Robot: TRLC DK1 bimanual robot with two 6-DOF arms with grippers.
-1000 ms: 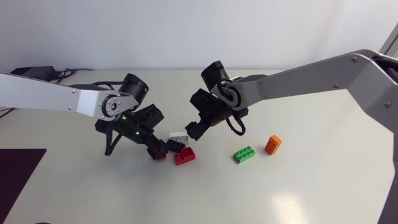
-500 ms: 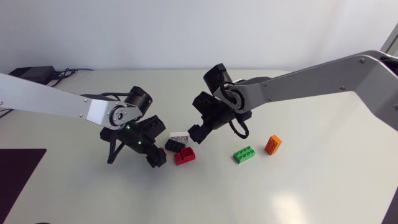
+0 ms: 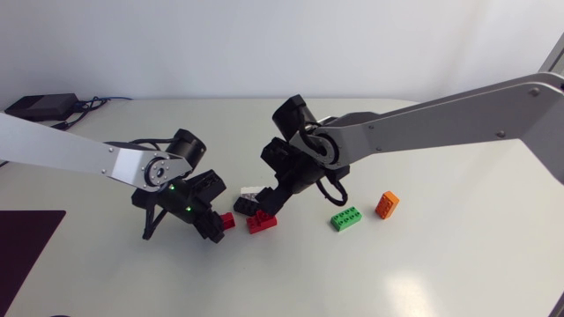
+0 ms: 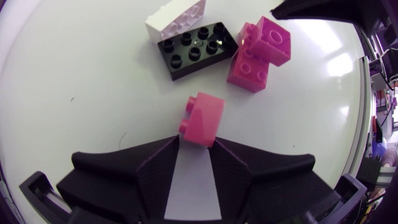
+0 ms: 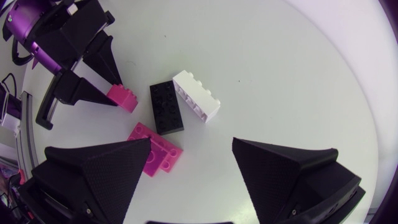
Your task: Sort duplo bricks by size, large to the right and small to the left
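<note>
My left gripper (image 4: 196,149) sat low over the table with its fingers parted. A small red brick (image 4: 203,119) lay right at the mouth between the two tips. I had it clamped between them. Just ahead of that brick lay the rest of the cluster. A black eight-stud brick (image 4: 193,50) lay flat with its studs up. A white brick (image 4: 177,18) lay alongside it, at an angle to it and close only at one end. Beside the black brick was a red stack (image 4: 258,56), a small square brick sitting on a longer one, close to the black brick's end.

My right arm reached in past the middle of the table. My right gripper (image 5: 191,149) hung above that same cluster with its fingers spread wide and nothing between them. From its wrist view, the black and white bricks lay ahead of the fingers. The red stack lay nearest to one finger, and my left gripper showed beyond them, holding the small red brick.

Towards my right side, well apart from the cluster, a green eight-stud brick (image 3: 345,218) lay flat on the white table (image 3: 441,264). An orange brick (image 3: 387,204) lay near the green one, not touching it.
</note>
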